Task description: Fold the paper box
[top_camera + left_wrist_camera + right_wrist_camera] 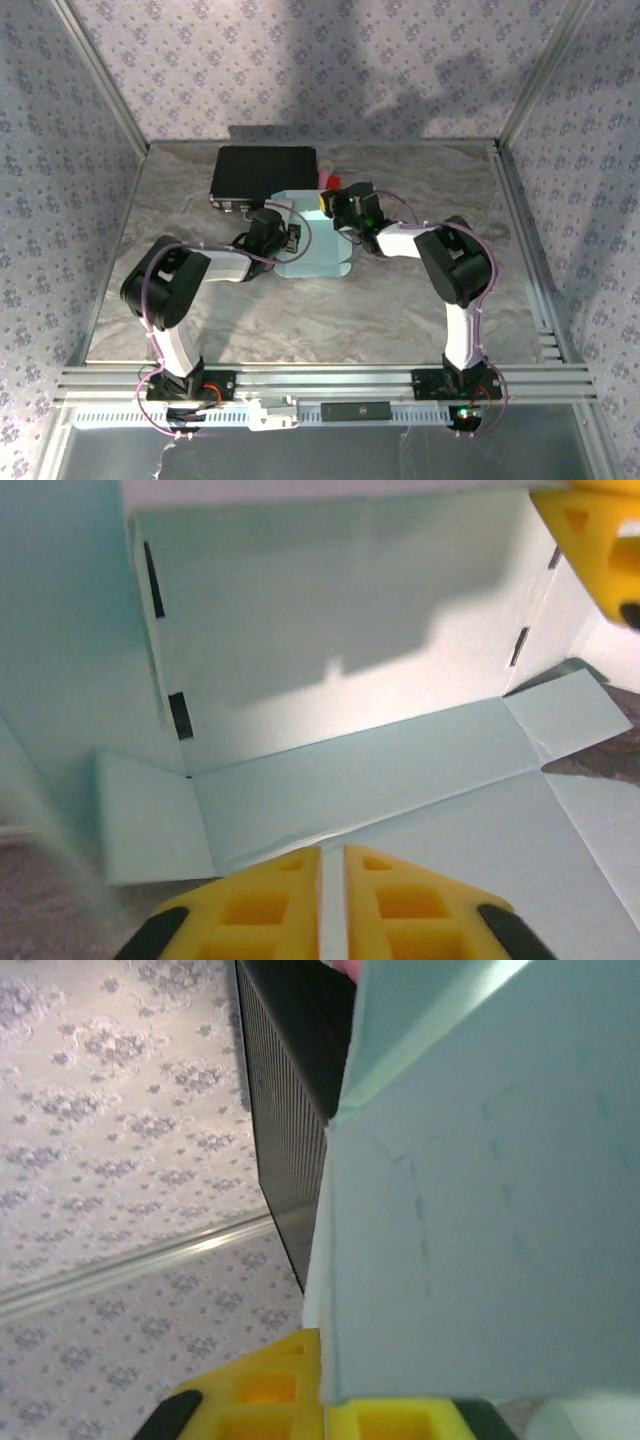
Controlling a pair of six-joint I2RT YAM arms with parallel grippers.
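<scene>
Checking the top external view, I find the paper box (315, 255) on the bench (400, 310), a little beyond its middle and nearer the far edge than the near one. It is partly erected: a pale blue floor panel lies flat, and a wall stands at its far side. A black case (262, 172) lies just behind the paper box toward the far left, and a small pink object (327, 178) sits at that case's right end; I cannot identify it. The left gripper (290, 238) meets the paper box at its left side and the right gripper (335, 205) at its far right corner. From the left wrist, the left gripper (333, 855) is clenched, its yellow fingers (270, 905) almost together with a thin pale strip of card visible between them. Ahead of it the paper box (330, 630) shows slotted upright walls and side tabs splayed out from the floor panel. A yellow fingertip (590, 535) of the right arm enters at upper right. From the right wrist, the right gripper (322, 1380) is clamped on a panel edge of the paper box (480, 1210), with the black case (290, 1110) and a patterned wall (120, 1110) behind.
</scene>
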